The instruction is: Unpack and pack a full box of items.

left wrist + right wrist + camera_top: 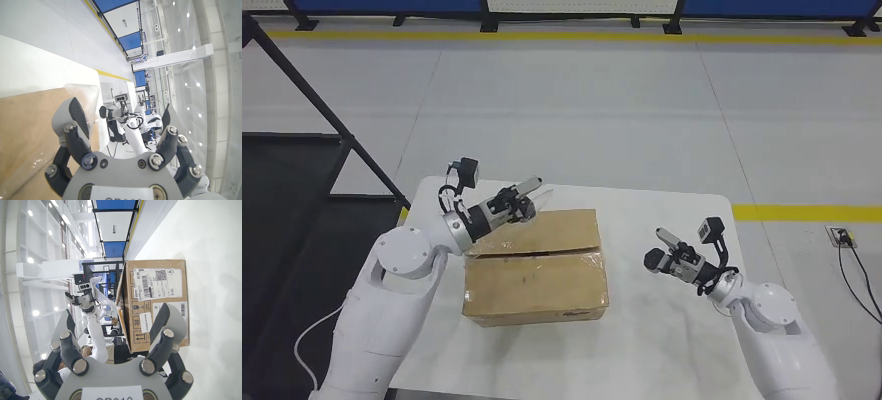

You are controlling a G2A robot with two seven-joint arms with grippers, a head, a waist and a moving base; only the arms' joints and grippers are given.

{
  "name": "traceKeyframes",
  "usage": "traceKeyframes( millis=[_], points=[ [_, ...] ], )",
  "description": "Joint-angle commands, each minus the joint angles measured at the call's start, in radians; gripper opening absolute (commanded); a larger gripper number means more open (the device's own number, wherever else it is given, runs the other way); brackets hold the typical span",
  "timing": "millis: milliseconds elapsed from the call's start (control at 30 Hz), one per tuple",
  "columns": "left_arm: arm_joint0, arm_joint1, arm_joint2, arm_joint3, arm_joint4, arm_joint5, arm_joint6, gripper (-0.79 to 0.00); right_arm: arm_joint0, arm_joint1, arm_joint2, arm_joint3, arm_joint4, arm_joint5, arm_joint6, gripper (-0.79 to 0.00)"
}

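Note:
A brown cardboard box (537,265) lies closed in the middle of the white table (672,330), its labelled end (157,285) facing my right arm. My left gripper (529,198) hovers open over the box's far left top edge (28,123). A peeled strip of clear tape (83,92) rises from the box top beside one of its fingers (78,115); from the right wrist view the tape (96,289) stands up next to that gripper (75,299). My right gripper (657,250) is open and holds nothing, off to the right of the box and pointing at it (115,321).
A black metal frame (302,95) and a dark panel stand to the left of the table. Bare tabletop lies between the box and my right gripper, and in front of the box. A yellow line (807,212) marks the floor behind.

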Motion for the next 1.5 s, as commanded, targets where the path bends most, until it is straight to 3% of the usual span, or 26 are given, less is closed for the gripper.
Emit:
traceKeyframes(
  millis=[0,367,500,800,900,1067,1267,1467],
  points=[
    [0.006,-0.001,0.007,-0.014,-0.001,0.002,0.003,0.000,-0.001,0.001,0.001,0.005,0.005,-0.003,0.002,0.000],
    [0.022,0.000,0.023,-0.042,0.016,0.000,0.016,0.000,0.008,0.008,-0.005,0.034,0.025,-0.024,0.016,0.000],
    [0.043,0.012,-0.040,-0.085,-0.025,0.007,-0.026,0.000,0.016,0.010,-0.012,0.048,0.032,-0.030,0.020,0.000],
    [0.094,0.052,-0.173,-0.204,-0.083,0.090,-0.273,0.000,0.042,0.011,-0.032,0.066,0.041,-0.034,0.024,0.000],
    [0.116,0.060,-0.224,-0.249,-0.122,0.079,-0.269,0.000,0.050,0.011,-0.041,0.072,0.041,-0.034,0.023,0.000],
    [0.183,0.073,-0.367,-0.313,-0.127,0.021,-0.135,0.000,0.061,0.011,-0.052,0.087,0.045,-0.036,0.022,0.000],
    [0.207,0.089,-0.460,-0.220,-0.105,0.046,-0.082,0.000,0.071,0.013,-0.056,0.098,0.053,-0.039,0.023,0.000],
    [0.156,0.097,-0.394,-0.097,-0.019,0.051,-0.117,0.000,0.070,0.016,-0.060,0.085,0.053,-0.035,0.016,0.000]
  ],
)
